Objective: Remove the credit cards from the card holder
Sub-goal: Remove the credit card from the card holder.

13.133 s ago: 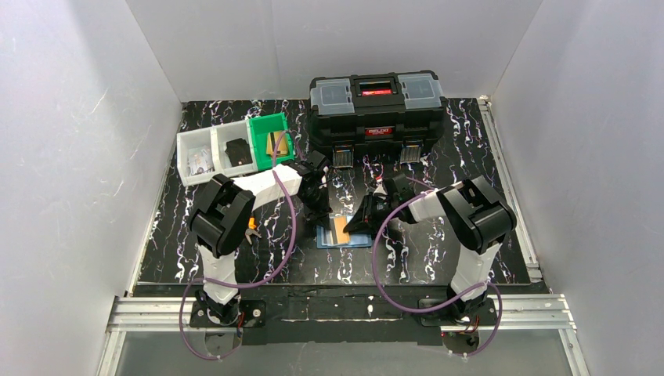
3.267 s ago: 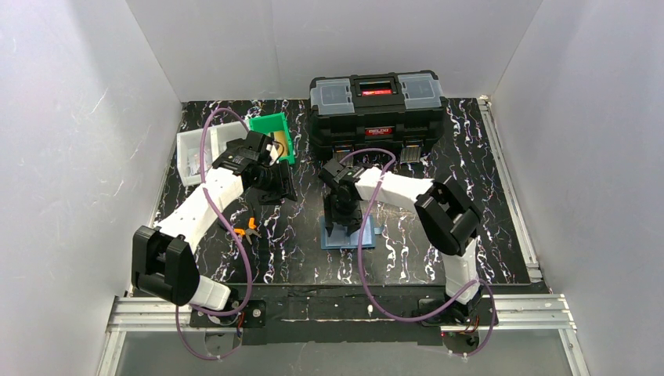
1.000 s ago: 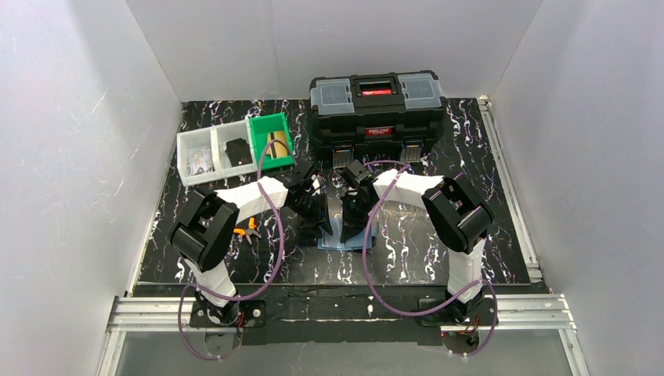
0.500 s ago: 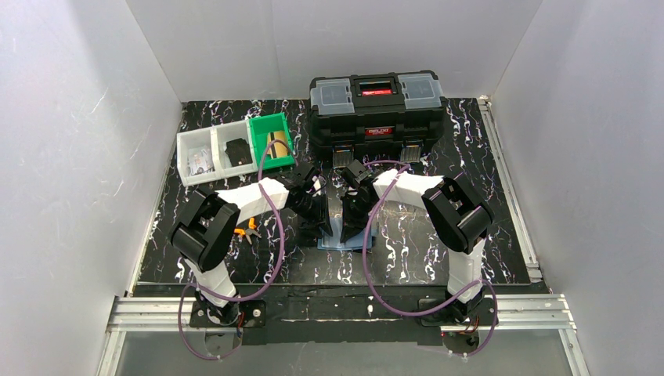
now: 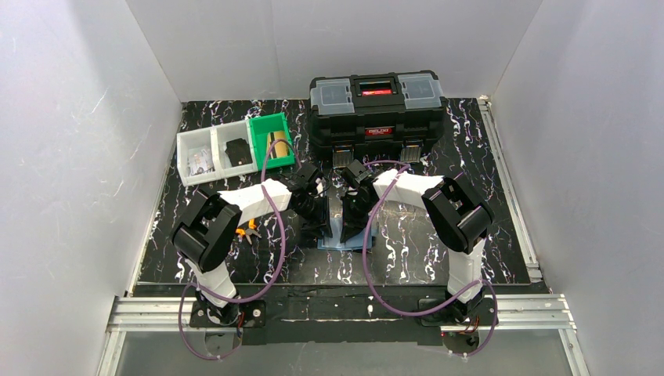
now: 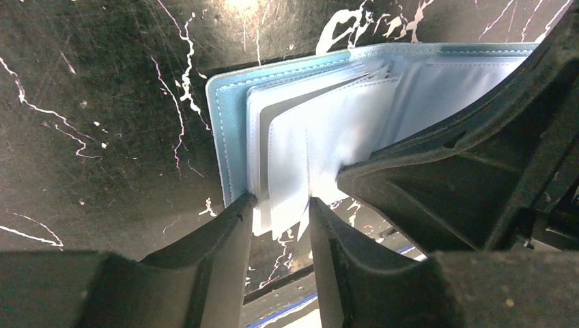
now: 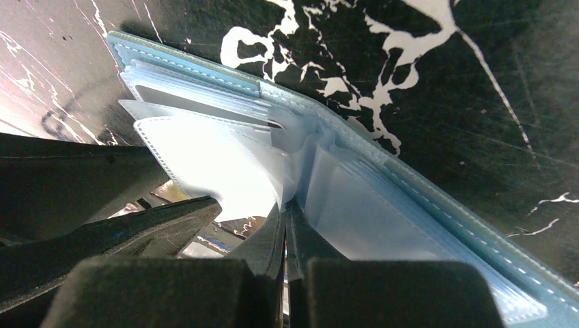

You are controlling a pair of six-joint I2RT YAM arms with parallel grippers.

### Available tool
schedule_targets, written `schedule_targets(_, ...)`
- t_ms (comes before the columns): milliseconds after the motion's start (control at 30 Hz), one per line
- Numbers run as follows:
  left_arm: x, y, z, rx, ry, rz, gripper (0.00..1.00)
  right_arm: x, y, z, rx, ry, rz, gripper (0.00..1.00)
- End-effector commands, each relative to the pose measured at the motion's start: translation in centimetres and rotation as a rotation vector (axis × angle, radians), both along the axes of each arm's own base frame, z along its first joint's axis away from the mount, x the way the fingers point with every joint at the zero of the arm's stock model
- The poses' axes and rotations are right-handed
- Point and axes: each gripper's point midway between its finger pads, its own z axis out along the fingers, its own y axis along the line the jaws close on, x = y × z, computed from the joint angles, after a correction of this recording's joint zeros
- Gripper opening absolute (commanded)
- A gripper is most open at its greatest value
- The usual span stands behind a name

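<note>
The card holder [image 5: 349, 243] lies open on the black table, teal-blue outside [image 6: 218, 137] with clear sleeves fanned up from its fold [image 7: 205, 154]. My left gripper [image 6: 278, 205] stands open at the holder's left side [image 5: 317, 222], the sleeves' loose edges between its fingers. My right gripper [image 7: 287, 208] is shut, with its tips pressed into the fold [image 5: 351, 222] and nothing between them. A dark strip [image 7: 198, 102] shows between two upper sleeves; I cannot tell if it is one of the credit cards. A tan flat thing [image 5: 279, 146] lies in the green bin.
A big black toolbox [image 5: 376, 110] stands behind the holder. At the back left stand a green bin [image 5: 270, 121] and a white two-part bin [image 5: 196, 135] holding small items. Orange-handled pliers [image 5: 248, 229] lie just right of the left arm's elbow.
The orange card that lay on the holder long ago no longer shows there. The left arm came back from the green bin to the holder. Over the last second it edged closer.
</note>
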Motion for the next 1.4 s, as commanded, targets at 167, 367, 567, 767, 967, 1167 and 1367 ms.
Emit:
schedule_targets(167,-0.5,-1.1,1.2,-0.011,-0.028,-0.028,0.33,-1.8,-3.2,-5.2,-0.188,0.024,0.029,0.02)
schedule_targets(367,0.0,-0.6,2.8,-0.008,-0.088,-0.018,0.33,-1.9,-3.3,-5.3,-0.189,0.026,0.027,0.02)
schedule_targets(567,-0.3,-0.4,3.4,-0.012,-0.093,-0.019,0.33,-1.9,-3.3,-5.3,-0.188,0.027,0.027,0.02)
schedule_targets(767,-0.5,-0.4,3.1,-0.010,-0.080,-0.023,0.34,-1.9,-3.3,-5.3,-0.189,0.029,0.025,0.02)
schedule_targets(967,0.0,0.1,3.8,0.010,-0.114,-0.012,0.35,-1.9,-3.4,-5.3,-0.191,0.030,0.025,0.02)
schedule_targets(1167,-0.3,-0.1,3.4,0.010,-0.094,-0.027,0.35,-1.9,-3.4,-5.3,-0.190,0.028,0.026,0.02)
schedule_targets(1367,-0.5,-0.7,2.7,-0.007,-0.070,-0.037,0.36,-1.9,-3.5,-5.3,-0.195,0.028,0.024,0.02)
